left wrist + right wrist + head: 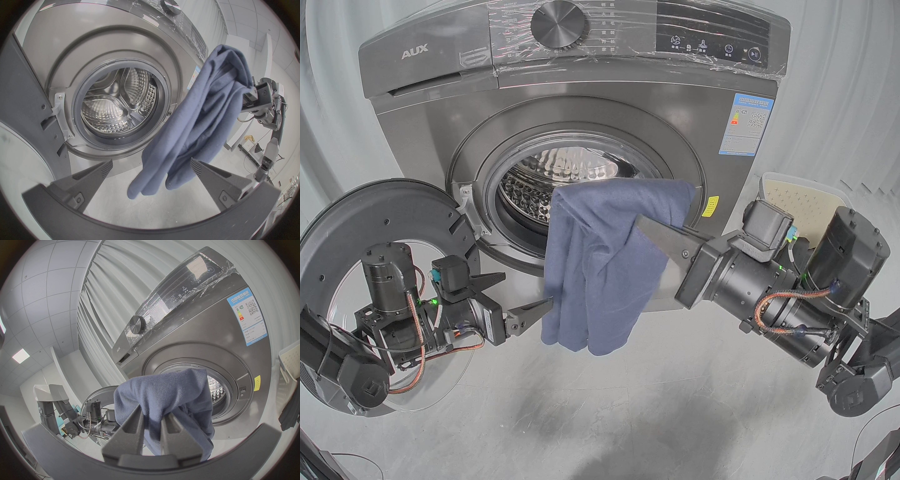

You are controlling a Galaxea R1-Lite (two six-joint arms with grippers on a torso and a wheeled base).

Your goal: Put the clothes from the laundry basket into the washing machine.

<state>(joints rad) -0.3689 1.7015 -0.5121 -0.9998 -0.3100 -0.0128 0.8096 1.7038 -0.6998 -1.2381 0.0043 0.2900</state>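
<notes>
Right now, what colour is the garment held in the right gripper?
Plain slate blue garment, no pattern; clearest in the head view.

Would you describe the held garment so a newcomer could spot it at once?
Find the grey washing machine with its door swung open. Before the drum opening hangs a dark blue cloth, pinched by the right tool. It is the only blue fabric, draped amid grey metal.

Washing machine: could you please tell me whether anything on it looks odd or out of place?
Only the crinkled clear plastic film wrapped over the control panel and dial; otherwise the washing machine looks sound, door open.
</notes>
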